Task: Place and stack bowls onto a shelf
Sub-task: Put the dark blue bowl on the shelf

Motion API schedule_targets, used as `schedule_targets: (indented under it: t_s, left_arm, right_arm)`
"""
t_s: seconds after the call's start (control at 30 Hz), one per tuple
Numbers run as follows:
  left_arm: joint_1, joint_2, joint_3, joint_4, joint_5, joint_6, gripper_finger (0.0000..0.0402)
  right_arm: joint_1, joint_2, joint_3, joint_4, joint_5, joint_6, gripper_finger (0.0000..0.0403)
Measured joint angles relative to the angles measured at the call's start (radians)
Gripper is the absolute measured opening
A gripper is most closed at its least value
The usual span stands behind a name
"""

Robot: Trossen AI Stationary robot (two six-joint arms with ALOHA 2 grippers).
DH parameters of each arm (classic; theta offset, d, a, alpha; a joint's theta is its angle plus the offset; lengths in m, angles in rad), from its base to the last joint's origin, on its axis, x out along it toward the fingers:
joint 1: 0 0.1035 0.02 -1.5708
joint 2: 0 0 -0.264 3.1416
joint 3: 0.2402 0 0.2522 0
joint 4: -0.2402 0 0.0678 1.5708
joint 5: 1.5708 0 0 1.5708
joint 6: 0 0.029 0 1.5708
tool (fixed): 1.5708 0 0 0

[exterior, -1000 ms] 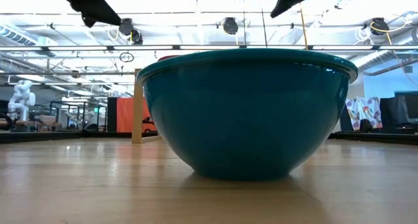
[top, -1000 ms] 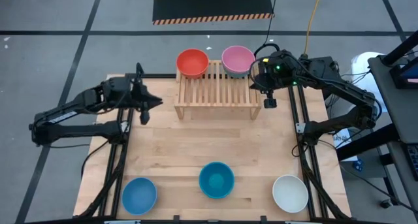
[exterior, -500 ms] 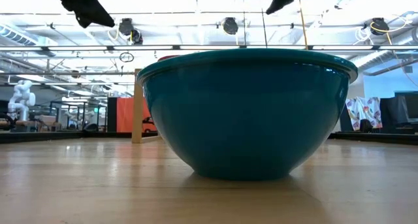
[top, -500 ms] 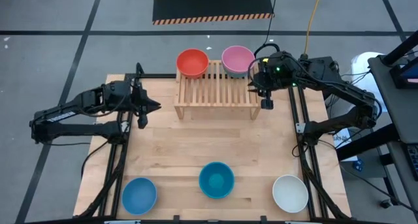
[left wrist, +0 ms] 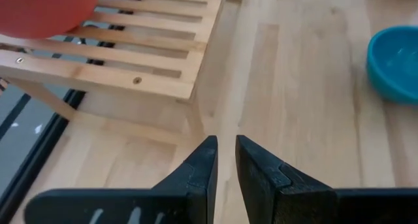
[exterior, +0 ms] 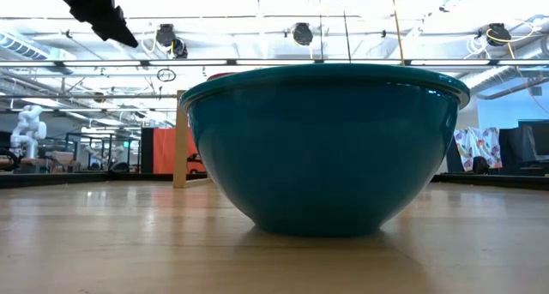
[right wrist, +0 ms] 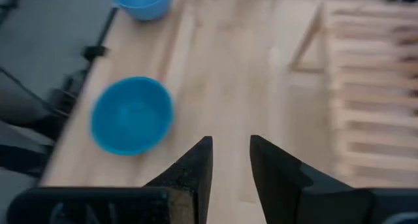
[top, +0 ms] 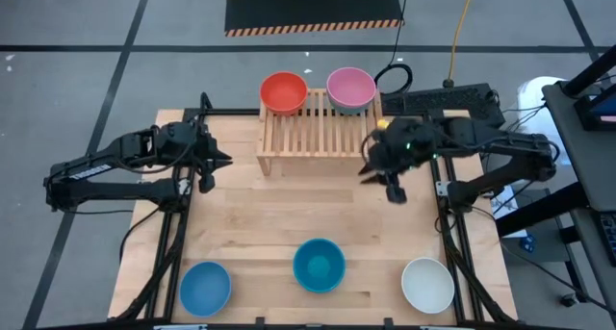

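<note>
The red bowl (top: 283,92) and the pink bowl (top: 350,89) stand on the slats along the far side of the shelf (top: 318,138). Upright on the table near its front edge are the light blue bowl (top: 205,287), the teal bowl (top: 319,265) and the white bowl (top: 427,285). My right gripper (top: 387,181) hovers open over the table, just near of the shelf's right end, with nothing between its fingers (right wrist: 231,159). My left gripper (top: 216,162) waits left of the shelf, open by a narrow gap (left wrist: 225,160) and holding nothing.
In the low view the teal bowl (exterior: 326,148) fills most of the picture, with a shelf leg (exterior: 180,140) behind it. Bare wooden tabletop (top: 308,210) lies between the shelf and the three front bowls. Dark frame rails (top: 448,224) run along both table sides.
My right gripper has left the pink bowl's side at the shelf's right end and swung toward the table's near edge, turning to face the front bowls. It has passed out of the low view. My left gripper has drawn back slightly toward the table's left edge.
</note>
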State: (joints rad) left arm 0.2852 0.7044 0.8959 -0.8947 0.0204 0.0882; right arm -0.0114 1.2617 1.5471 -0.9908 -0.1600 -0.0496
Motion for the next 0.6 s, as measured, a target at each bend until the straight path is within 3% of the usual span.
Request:
schedule_targets:
  t_s: [0.23,0.43,0.6]
  left_arm:
    - [0.0,0.0,0.0,-0.042,-0.016,0.038,0.0062]
    - [0.0,-0.015,0.0,-0.069,-0.029,0.071,0.0062]
    - [0.0,-0.046,0.0,-0.091,-0.05,0.067,0.0062]
  right_arm:
    - [0.156,0.101,0.0,0.021,-0.001,0.22,0.0098]
    - [0.2,0.204,0.0,0.024,-0.001,0.425,0.0098]
    - [0.219,0.291,0.0,0.014,-0.002,0.458,0.0098]
